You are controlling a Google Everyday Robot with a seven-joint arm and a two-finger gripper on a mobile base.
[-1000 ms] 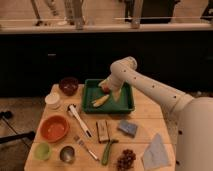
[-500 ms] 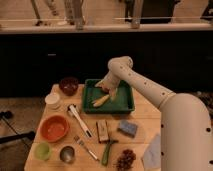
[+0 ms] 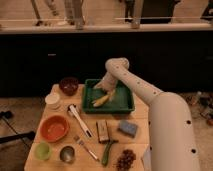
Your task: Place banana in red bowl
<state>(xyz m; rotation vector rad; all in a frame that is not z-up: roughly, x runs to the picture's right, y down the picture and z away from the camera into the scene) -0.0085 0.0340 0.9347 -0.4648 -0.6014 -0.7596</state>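
- Lower left corner of the surface (image 3: pixel 116 116): small green cup (image 3: pixel 42 150), upright, well apart from the tray.
- Just up and right of it: red bowl (image 3: pixel 54 128), wide and shallow, sitting in the lower left part of the frame.
- Above that: white cup (image 3: pixel 52 100), then a dark maroon bowl (image 3: pixel 68 85) at the far left corner of the surface.
- Left of centre: long pale utensil (image 3: pixel 79 119) lying on a slant between red bowl and tray. Below it, a metal cup (image 3: pixel 67 153) and a thin fork-like tool (image 3: pixel 87 147).
- Centre: green tray (image 3: pixel 125 106) at the far side of the surface. Banana (image 3: pixel 102 100) lying slanted inside, in the tray's left half — well apart from the red bowl.
- Directly above the banana: claw (image 3: pixel 102 86), low over the tray, fingers spread. Touching the fruit or just clear of it — cannot tell.
- Below the tray, lower centre of the frame: wooden block (image 3: pixel 102 131), green-handled tool (image 3: pixel 107 150), blue sponge (image 3: pixel 128 128), and a dark cluster of grapes (image 3: pixel 125 160) at the bottom edge.
- Right: white arm (image 3: pixel 150 95), bulking up from the lower right of the frame and arching over to the tray.
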